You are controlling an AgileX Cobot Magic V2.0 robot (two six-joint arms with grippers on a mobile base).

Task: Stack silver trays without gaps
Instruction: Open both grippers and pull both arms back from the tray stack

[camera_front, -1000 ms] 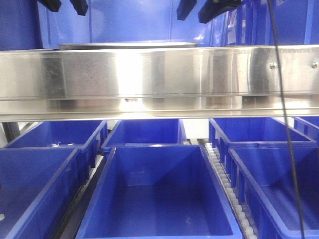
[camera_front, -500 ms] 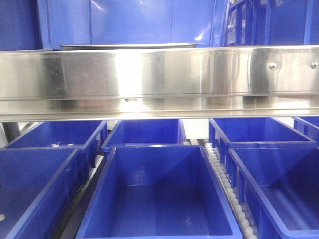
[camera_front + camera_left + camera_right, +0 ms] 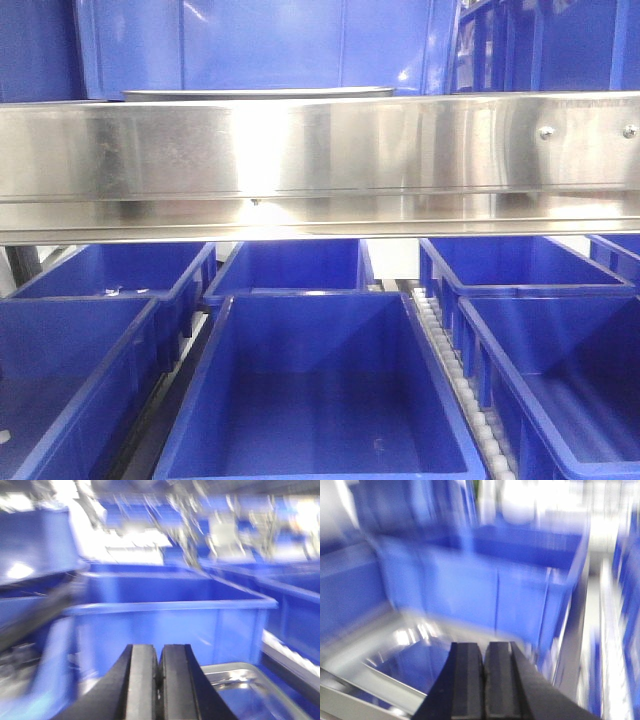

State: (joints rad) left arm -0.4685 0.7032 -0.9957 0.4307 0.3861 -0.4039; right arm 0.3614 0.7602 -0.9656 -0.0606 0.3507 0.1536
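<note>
Left gripper [image 3: 159,655] and right gripper [image 3: 483,652]: jaws pressed together, pinching nothing. The silver trays [image 3: 255,94] lie behind the steel rail [image 3: 320,160] (only a rim shows); blue bins [image 3: 320,400] stand nearer.

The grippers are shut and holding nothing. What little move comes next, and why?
Probably open the left gripper and lower it toward the silver tray; the gripper is shut and empty, and the tray lies low to its right.
</note>
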